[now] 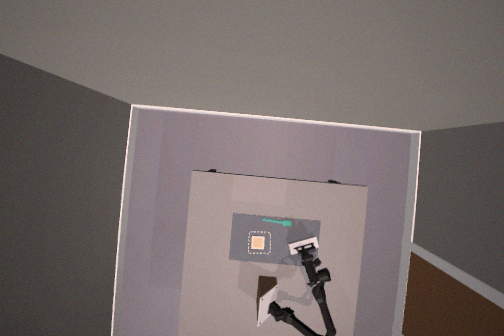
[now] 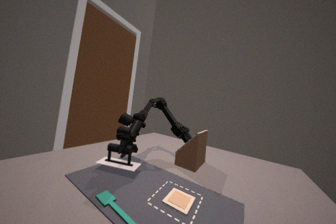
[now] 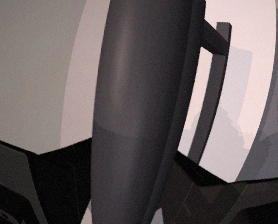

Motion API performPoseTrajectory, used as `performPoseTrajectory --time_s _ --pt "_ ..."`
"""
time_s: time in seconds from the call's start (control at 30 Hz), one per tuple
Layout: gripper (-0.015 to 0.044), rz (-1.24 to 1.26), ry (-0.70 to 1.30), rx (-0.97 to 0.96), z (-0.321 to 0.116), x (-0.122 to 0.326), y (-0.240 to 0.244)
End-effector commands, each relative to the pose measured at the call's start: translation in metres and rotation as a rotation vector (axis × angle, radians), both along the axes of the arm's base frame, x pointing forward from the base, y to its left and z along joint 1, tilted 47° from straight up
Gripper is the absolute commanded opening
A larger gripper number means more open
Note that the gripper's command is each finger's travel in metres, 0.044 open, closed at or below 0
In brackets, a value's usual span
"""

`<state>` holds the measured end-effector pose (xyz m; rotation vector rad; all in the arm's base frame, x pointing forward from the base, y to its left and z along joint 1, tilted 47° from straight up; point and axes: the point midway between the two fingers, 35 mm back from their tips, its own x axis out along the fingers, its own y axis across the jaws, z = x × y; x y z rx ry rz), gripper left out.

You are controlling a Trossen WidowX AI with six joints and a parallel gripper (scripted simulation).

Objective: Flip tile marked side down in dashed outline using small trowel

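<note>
Gripper: the handle of a white-bladed trowel [image 1: 303,242] [image 2: 134,166] [image 3: 220,145] is pinched in the gripper [image 1: 306,252] [image 2: 124,155] [image 3: 134,143].
Blade: the flat white plate is carried below the gripper, raised above the mat [image 1: 240,228] [image 2: 133,185] and tilted.
Mat: it is dark grey-blue and rectangular; the gripper is held over its right part.
Tile: the tile [image 1: 258,243] [image 2: 179,200] is seen flat on the mat, left of the gripper and well apart from it, within the dashed outline [image 1: 270,243] [image 2: 149,202]. A peach square with a cream border is shown on its upper face.
Teal tool: a teal flat-bladed tool [image 1: 286,223] [image 2: 107,198] is laid on the mat, ahead and left of the gripper.
Mount: the arm is borne by a brown wedge block [image 1: 266,283] [image 2: 197,152], behind and left of the gripper.
Table: the mat is surrounded by a pale, pinkish-grey tabletop [image 1: 210,258] [image 2: 50,179].
Floor: lavender-grey flooring [image 1: 155,208] is seen beyond the table edges, edged by a pale skirting strip [image 1: 275,118].
Room: the space is enclosed by plain grey walls [image 1: 50,183] [image 2: 250,55]; a brown door [image 1: 450,298] [image 2: 100,72] in a light grey frame [image 1: 465,278] [image 2: 70,89] is set far to the gripper's right.
</note>
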<state>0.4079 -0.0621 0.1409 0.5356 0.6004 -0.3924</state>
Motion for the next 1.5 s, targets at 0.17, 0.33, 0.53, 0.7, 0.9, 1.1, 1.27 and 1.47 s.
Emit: performPoseTrajectory --time_s 0.17,0.33,0.53,0.7,0.9,1.1,1.27,1.47 --pt "0.0000 0.030 -0.009 -0.001 0.005 0.002 -0.001" --pt "0.0000 0.030 -0.009 -0.001 0.000 0.003 -0.007" --pt "0.0000 0.030 -0.009 -0.002 -0.007 0.005 -0.014" --pt "0.0000 0.030 -0.009 -0.002 -0.012 0.005 -0.020" --pt "0.0000 0.030 -0.009 -0.002 -0.017 0.006 -0.026" --pt "0.0157 0.030 -0.009 -0.002 -0.017 0.006 -0.026" --pt "0.0289 0.030 -0.009 -0.002 -0.017 0.006 -0.026" --pt "0.0300 0.030 -0.009 -0.002 -0.017 0.006 -0.026"
